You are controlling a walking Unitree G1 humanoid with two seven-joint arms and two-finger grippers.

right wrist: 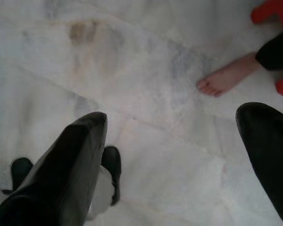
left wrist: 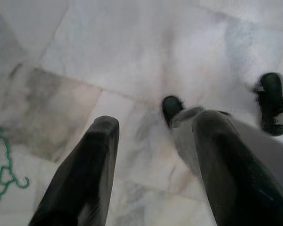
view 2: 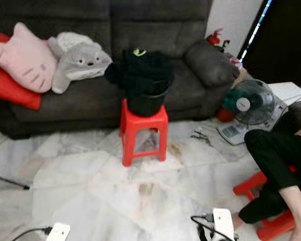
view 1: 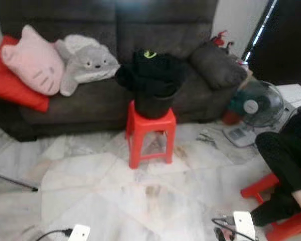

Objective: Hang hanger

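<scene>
A thin green hanger (left wrist: 4, 170) lies flat on the marble floor, off to one side of my left gripper (left wrist: 158, 123). That gripper hangs low over the tiles, open, with nothing between its black fingers (left wrist: 92, 165). My right gripper (right wrist: 174, 117) also points down at bare floor, open and holding nothing. Straight ahead, a black bucket (view 1: 154, 103) heaped with dark clothes (view 1: 151, 70) stands on a red plastic stool (view 1: 150, 131) in front of the sofa.
A dark grey sofa (view 1: 90, 103) with a pink cat cushion (view 1: 34, 60), grey plush (view 1: 85, 61) and red cushion spans the back. A floor fan (view 1: 256, 104) stands at the right. A person in black trousers (view 1: 286, 160) sits on a red stool (view 1: 286, 226), bare foot (right wrist: 222, 80) near my right gripper.
</scene>
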